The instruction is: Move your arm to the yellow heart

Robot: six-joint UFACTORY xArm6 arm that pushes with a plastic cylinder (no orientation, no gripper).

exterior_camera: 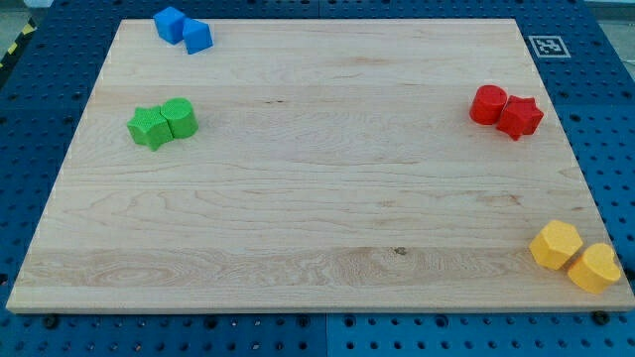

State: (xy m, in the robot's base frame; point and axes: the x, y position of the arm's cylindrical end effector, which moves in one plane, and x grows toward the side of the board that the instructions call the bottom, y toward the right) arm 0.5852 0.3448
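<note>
Two yellow blocks sit touching at the view's bottom right corner of the wooden board (pixel 298 198). The yellow heart (pixel 594 268) is the one nearer the corner. A yellow many-sided block (pixel 556 245) is just to its upper left. The rod and my tip do not show anywhere in the view, so their place relative to the blocks cannot be told.
A red round block (pixel 488 104) and a red star (pixel 520 117) touch at the right. A green star (pixel 150 127) and a green round block (pixel 180 117) touch at the left. Two blue blocks (pixel 170 23) (pixel 197 37) sit at the top left. A black-and-white marker (pixel 548 45) lies off the top right corner.
</note>
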